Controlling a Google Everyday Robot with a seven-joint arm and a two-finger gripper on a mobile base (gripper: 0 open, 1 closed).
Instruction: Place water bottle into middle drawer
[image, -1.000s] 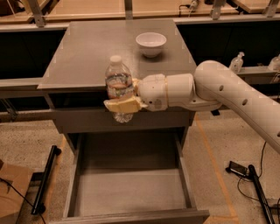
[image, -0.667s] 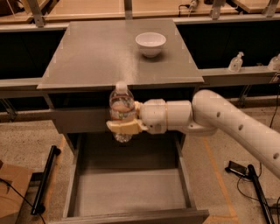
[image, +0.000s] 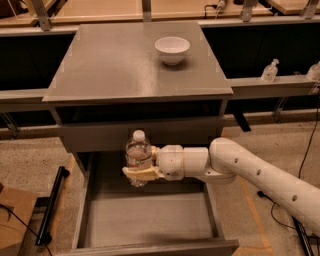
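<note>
The water bottle (image: 138, 155) stands upright, white cap on top and long axis vertical, gripped tight near its base by the gripper (image: 141, 173) above the back of the open middle drawer (image: 150, 222). A second ago it was level with the cabinet top (image: 115, 65); now it hangs lower. It is clear plastic with a pale label band.

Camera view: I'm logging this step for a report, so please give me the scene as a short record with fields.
gripper: reaching in from the right, over the back part of the open drawer; jaws shut on the bottle's lower half
water bottle: upright, white cap on, held in the air
middle drawer: pulled open, floor bare
cabinet top: white bowl near its back right
task state: bottle not yet set down in the drawer
</note>
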